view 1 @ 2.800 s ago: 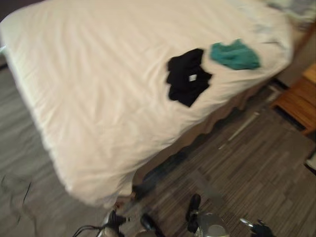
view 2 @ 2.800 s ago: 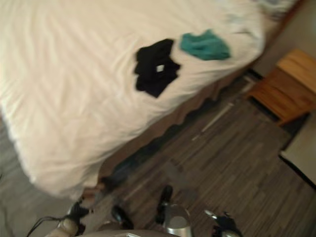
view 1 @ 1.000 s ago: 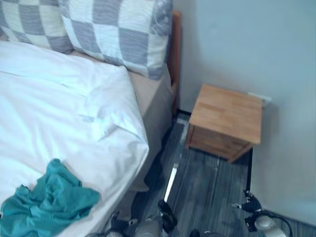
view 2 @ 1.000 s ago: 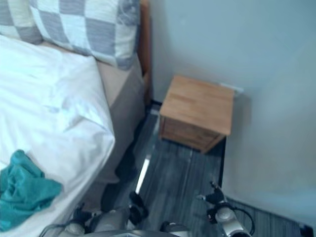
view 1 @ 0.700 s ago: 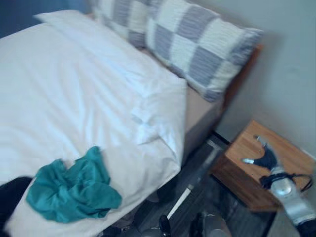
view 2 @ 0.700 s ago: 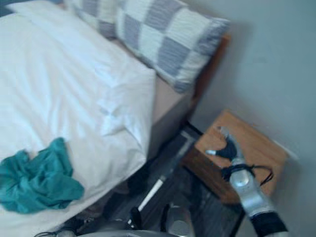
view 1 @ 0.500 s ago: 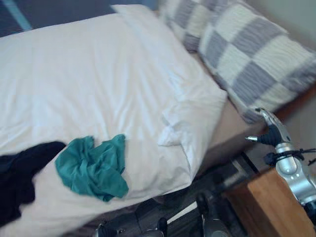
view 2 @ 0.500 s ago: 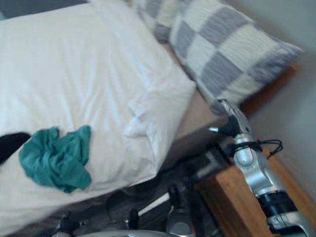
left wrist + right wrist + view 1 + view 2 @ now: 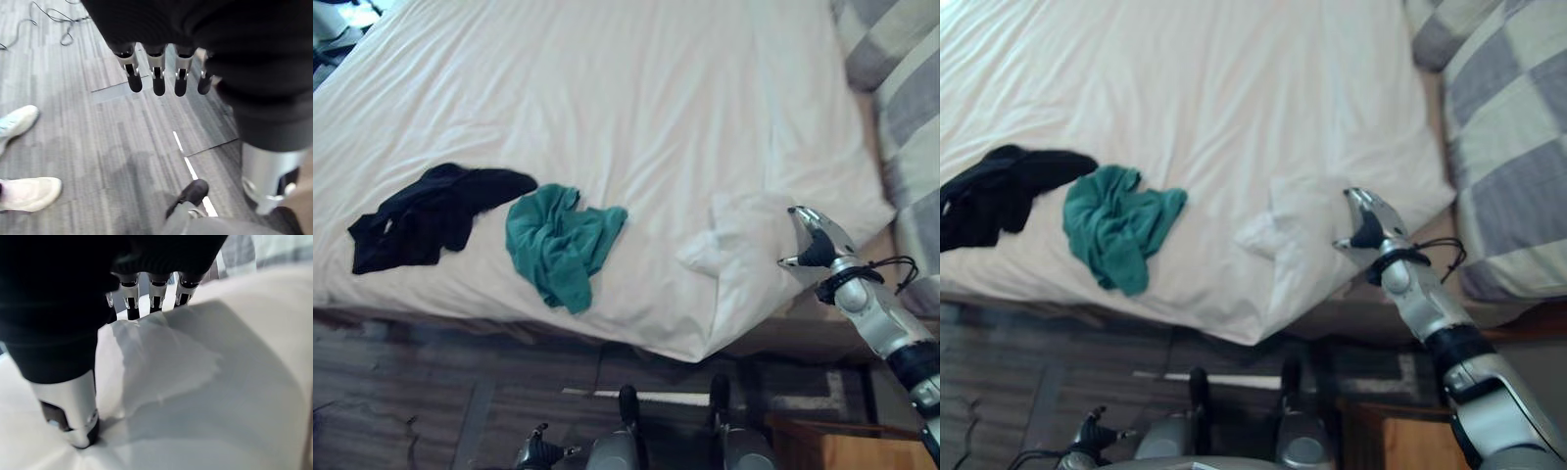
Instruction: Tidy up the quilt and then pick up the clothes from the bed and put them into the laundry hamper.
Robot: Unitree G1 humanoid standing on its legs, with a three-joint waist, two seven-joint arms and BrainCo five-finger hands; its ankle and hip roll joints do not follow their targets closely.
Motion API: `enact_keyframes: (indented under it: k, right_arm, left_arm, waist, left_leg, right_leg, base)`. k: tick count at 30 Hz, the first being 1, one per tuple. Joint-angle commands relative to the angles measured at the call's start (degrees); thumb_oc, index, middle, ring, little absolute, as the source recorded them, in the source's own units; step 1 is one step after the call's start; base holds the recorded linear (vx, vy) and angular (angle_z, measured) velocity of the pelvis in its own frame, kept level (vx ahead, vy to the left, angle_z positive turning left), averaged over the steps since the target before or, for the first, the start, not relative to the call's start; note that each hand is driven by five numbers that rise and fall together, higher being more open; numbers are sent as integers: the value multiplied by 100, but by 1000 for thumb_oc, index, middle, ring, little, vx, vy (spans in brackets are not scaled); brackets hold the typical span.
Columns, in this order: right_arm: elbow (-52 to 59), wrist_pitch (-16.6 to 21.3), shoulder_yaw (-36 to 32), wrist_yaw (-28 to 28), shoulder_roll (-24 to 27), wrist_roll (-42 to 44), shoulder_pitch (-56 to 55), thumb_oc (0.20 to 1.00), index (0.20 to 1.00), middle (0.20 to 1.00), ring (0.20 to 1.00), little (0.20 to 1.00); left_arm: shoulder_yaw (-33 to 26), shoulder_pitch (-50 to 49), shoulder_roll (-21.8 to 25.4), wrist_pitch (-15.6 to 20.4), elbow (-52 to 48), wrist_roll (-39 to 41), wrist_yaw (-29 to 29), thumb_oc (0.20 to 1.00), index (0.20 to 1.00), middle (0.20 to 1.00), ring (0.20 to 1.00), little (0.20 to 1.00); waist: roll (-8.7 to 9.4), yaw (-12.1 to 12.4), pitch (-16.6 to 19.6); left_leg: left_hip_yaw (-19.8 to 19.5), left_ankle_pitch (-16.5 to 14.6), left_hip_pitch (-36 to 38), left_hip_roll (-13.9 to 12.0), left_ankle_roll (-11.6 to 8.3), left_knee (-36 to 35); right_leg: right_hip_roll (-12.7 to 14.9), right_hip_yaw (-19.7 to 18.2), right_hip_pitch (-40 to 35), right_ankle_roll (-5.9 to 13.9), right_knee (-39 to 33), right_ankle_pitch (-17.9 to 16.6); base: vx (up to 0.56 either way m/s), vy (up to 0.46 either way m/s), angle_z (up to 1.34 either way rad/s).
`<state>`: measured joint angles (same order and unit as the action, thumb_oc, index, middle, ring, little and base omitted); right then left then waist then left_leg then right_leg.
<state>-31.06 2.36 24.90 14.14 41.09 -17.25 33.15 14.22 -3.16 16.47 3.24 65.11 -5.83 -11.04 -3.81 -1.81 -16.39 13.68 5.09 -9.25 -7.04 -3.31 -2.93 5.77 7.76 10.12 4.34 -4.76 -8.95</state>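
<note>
From the left eye view, a bed is lying under a white quilt [image 9: 636, 108], mostly smooth but bunching into a rumpled fold at its near corner. A black garment [image 9: 421, 215] and a teal garment [image 9: 558, 243] are resting on the quilt, touching each other, near the bed's edge. The right hand [image 9: 815, 245] is reaching in beside the rumpled corner, with its fingers looking straight and nothing in them.

From the right eye view, a checked pillow [image 9: 1503, 147] is sitting at the head of the bed, and the left hand [image 9: 1092, 431] is hanging low by the floor, well apart from the bed.

In the left wrist view, the left hand's fingers [image 9: 155, 73] are hanging straight and empty above a grey floor [image 9: 98, 132], where a person's white shoes [image 9: 24, 191] are standing.

In the right wrist view, the right hand's fingers [image 9: 152, 291] are stretching out loosely just above the folded corner, grasping nothing.

Judging by this, the quilt corner is waiting to be smoothed, both garments are waiting on the bed, and no hamper is visible.
</note>
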Motion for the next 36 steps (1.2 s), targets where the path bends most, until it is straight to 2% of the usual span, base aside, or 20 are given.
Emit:
enact_keyframes:
  k: [1, 4, 7, 9, 12, 14, 15, 16, 18, 22, 25, 26, 28, 31, 34, 36]
  right_arm:
    - [-555, 69, 152, 169, -233, 628, 854, 200, 200, 200, 200, 200]
    - [-677, 71, 201, 139, -255, 713, 929, 200, 200, 200, 200, 200]
    - [-357, 97, 88, 110, -222, 682, 550, 200, 200, 200, 200, 200]
    - [222, 148, -272, 2, -138, 667, -302, 200, 200, 200, 200, 200]
    - [950, 272, -1160, -122, -156, 695, -2034, 200, 200, 200, 200, 200]
    - [980, 284, -1361, -141, -273, 689, -2441, 200, 200, 200, 200, 200]
    - [742, 278, -1693, -150, -515, 807, -3093, 282, 282, 282, 282, 282]
    - [587, 245, -1804, -167, -624, 825, -3334, 1000, 1000, 1000, 1000, 1000]
    - [-414, 73, -2025, -115, -983, 924, -3760, 1000, 1000, 1000, 1000, 1000]
    - [-1096, -22, -2267, -7, -1134, 1111, -3955, 1000, 1000, 1000, 1000, 1000]
    - [-1780, -128, -2759, 89, -1099, 1383, -4270, 1000, 1000, 1000, 1000, 1000]
    - [-1742, -151, -2956, 104, -1035, 1466, -4369, 1000, 1000, 1000, 1000, 1000]
    - [-1153, -169, -3772, 268, -881, 1666, -4905, 1000, 1000, 1000, 1000, 1000]
    - [-308, -176, -4557, 500, -744, 1602, -5438, 1000, 1000, 1000, 1000, 1000]
    - [-5, -216, -4944, 707, -632, 1477, -5586, 1000, 1000, 1000, 1000, 1000]
    - [588, -212, -5606, 1121, -511, 1503, -5640, 1000, 1000, 1000, 1000, 1000]
  left_arm:
    - [173, 315, 512, 54, 202, -134, -55, 1000, 1000, 1000, 1000, 1000]
    - [175, 322, 525, 57, 230, -174, -19, 1000, 1000, 1000, 1000, 1000]
    - [110, 262, 509, 13, 284, -287, -20, 1000, 1000, 1000, 1000, 1000]
    - [-28, 231, 501, -62, 341, -370, -18, 1000, 1000, 1000, 1000, 1000]
    - [-322, 191, 454, -166, 431, -546, -40, 1000, 1000, 1000, 1000, 1000]
    - [-358, 193, 440, -202, 463, -599, -36, 1000, 1000, 1000, 1000, 1000]
    - [-443, 176, 391, -226, 516, -652, -32, 1000, 1000, 1000, 1000, 1000]
    - [-458, 187, 372, -224, 514, -654, 0, 1000, 1000, 1000, 1000, 1000]
    - [-486, 217, 335, -239, 529, -588, 45, 1000, 1000, 1000, 1000, 1000]
    - [-475, 242, 330, -234, 560, -531, 26, 1000, 1000, 1000, 1000, 1000]
    - [-451, 233, 337, -223, 581, -440, 21, 1000, 1000, 1000, 1000, 1000]
    - [-462, 219, 339, -224, 575, -428, 15, 1000, 1000, 1000, 1000, 1000]
    - [-536, 46, 266, -215, 519, -400, 1, 1000, 1000, 1000, 1000, 1000]
    - [-643, -87, 185, -233, 512, -451, -11, 1000, 1000, 1000, 1000, 1000]
    - [-684, -157, 137, -250, 521, -487, 11, 1000, 1000, 1000, 1000, 1000]
    - [-747, -237, 35, -291, 554, -491, 33, 1000, 1000, 1000, 1000, 1000]
  waist:
    - [185, -63, -51]
    - [173, -62, -37]
    - [208, -133, -12]
    - [246, -226, 39]
    - [339, -449, 181]
    - [357, -471, 256]
    - [416, -587, 347]
    - [450, -639, 402]
    - [531, -744, 556]
    - [574, -821, 624]
    - [622, -935, 756]
    - [639, -967, 775]
    - [675, -1040, 817]
    - [685, -1073, 861]
    - [680, -1073, 904]
    - [683, -1081, 930]
  left_leg:
    - [240, -150, 102, -64, -209, -71]
    - [327, -124, 122, -75, -227, -118]
    - [375, -152, 231, -94, -238, -118]
    - [384, -210, 372, -91, -236, -125]
    - [391, -310, 635, -74, -232, -172]
    - [401, -307, 672, -73, -234, -201]
    - [415, -379, 808, -70, -239, -207]
    - [450, -408, 863, -76, -250, -207]
    - [519, -457, 975, -106, -271, -207]
    - [567, -460, 1036, -119, -284, -207]
    - [618, -505, 1135, -127, -298, -207]
    - [625, -512, 1146, -129, -303, -207]
    - [605, -549, 1198, -125, -303, -207]
    - [575, -561, 1200, -123, -304, -207]
    - [566, -549, 1171, -130, -310, -207]
    - [546, -573, 1174, -134, -307, -207]
  right_leg:
    - [206, -559, 265, 414, 702, 964]
    - [194, -606, 296, 419, 695, 954]
    - [192, -661, 177, 421, 657, 980]
    - [205, -674, 30, 430, 597, 993]
    - [229, -700, -238, 471, 501, 983]
    - [231, -704, -280, 476, 442, 940]
    - [253, -724, -430, 517, 313, 879]
    - [258, -750, -480, 537, 246, 833]
    - [273, -794, -589, 591, 96, 733]
    - [266, -844, -619, 604, 55, 686]
    - [296, -861, -699, 647, 28, 668]
    - [301, -871, -710, 660, 24, 665]
    - [337, -843, -766, 691, 22, 669]
    - [363, -813, -792, 702, 22, 666]
    - [365, -790, -770, 703, 19, 640]
    - [373, -767, -783, 714, 13, 639]
  base:
    - [-65, 52, 1]
    - [15, 18, -1]
    - [53, 39, -4]
    - [75, 39, -1]
    - [88, 32, 14]
    - [59, 14, 2]
    - [61, 11, -26]
    - [77, 4, -20]
    - [56, -12, -27]
    - [32, -1, -19]
    - [26, 8, 2]
    - [0, 0, 0]
    - [31, 31, 3]
    - [21, 26, 4]
    - [7, 10, 4]
    - [16, 15, -5]
